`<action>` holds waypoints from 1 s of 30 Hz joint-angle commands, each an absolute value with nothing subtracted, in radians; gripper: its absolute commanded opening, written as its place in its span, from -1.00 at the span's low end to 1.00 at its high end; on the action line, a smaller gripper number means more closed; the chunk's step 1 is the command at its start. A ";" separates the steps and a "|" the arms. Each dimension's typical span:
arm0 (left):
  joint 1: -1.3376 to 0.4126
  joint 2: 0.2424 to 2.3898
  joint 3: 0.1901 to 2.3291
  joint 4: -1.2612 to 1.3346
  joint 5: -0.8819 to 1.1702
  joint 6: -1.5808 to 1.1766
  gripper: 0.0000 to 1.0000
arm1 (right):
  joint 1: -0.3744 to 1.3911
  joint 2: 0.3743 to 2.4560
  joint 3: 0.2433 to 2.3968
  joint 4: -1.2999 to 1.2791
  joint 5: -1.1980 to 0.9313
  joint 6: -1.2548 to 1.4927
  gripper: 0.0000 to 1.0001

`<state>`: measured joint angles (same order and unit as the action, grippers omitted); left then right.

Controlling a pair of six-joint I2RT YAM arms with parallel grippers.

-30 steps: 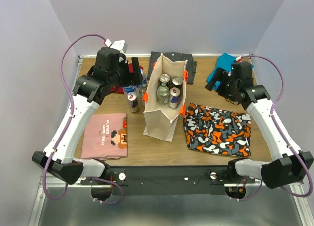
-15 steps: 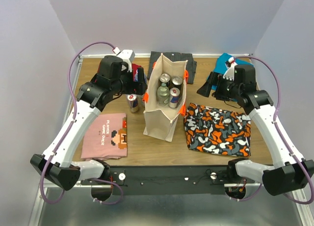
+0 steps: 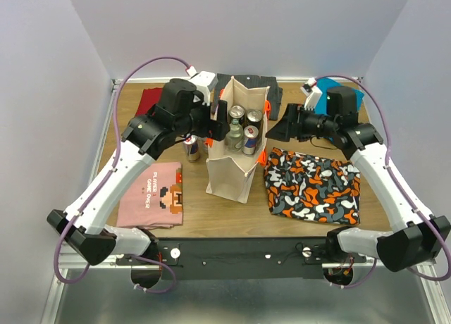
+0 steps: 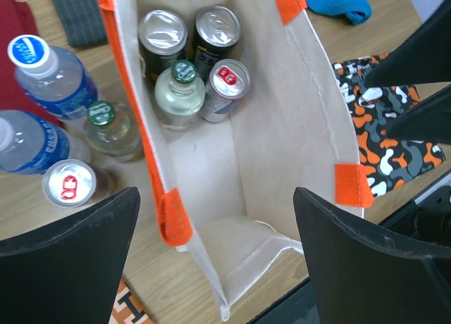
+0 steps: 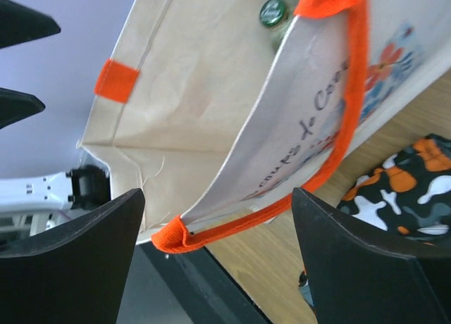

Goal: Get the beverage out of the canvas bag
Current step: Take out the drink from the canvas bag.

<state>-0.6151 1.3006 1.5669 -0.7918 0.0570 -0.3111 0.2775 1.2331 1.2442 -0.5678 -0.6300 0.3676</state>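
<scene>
The tall beige canvas bag [image 3: 231, 162] with orange rim pieces stands upright mid-table. It also shows in the left wrist view [image 4: 282, 127] and the right wrist view [image 5: 190, 77]. At its far end stand three cans, one of them a silver can [image 4: 230, 81], and a green-capped glass bottle [image 4: 182, 84]. My left gripper [image 3: 218, 120] is open and empty above the bag's left rim, its jaws [image 4: 215, 197] spanning the bag's open mouth. My right gripper [image 3: 282, 124] is open and empty just right of the bag, with the orange handle [image 5: 338, 113] between its jaws [image 5: 217, 197].
Left of the bag stand two water bottles [image 4: 46, 67], a glass bottle [image 4: 107, 127] and a Red Bull can [image 3: 190, 148]. A pink T-shirt [image 3: 150, 194] lies front left and camouflage shorts [image 3: 313, 183] right. Dark grey [image 3: 248, 84], red [image 3: 149, 98] and blue [image 3: 356, 95] cloths lie at the back.
Both arms have swung inward to the bag. The left gripper moved right from the drinks beside the bag to over its rim. The right gripper moved left to the bag's right side.
</scene>
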 commanded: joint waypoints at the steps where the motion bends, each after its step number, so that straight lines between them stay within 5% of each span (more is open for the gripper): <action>1: -0.656 1.318 1.589 -0.761 0.015 -0.328 0.98 | 0.336 1.269 1.198 -0.505 -0.666 0.350 0.75; 9: -0.673 1.324 1.594 -0.759 0.009 -0.341 0.98 | 0.347 1.302 1.135 -0.430 -0.574 0.382 0.28; 19: -0.712 1.361 1.640 -0.752 0.038 -0.322 0.98 | 0.348 1.302 1.071 -0.419 -0.584 0.371 -0.73; 30: -0.762 1.471 1.704 -0.747 0.046 -0.302 0.98 | 0.347 1.246 1.003 -0.422 -0.548 0.379 -0.72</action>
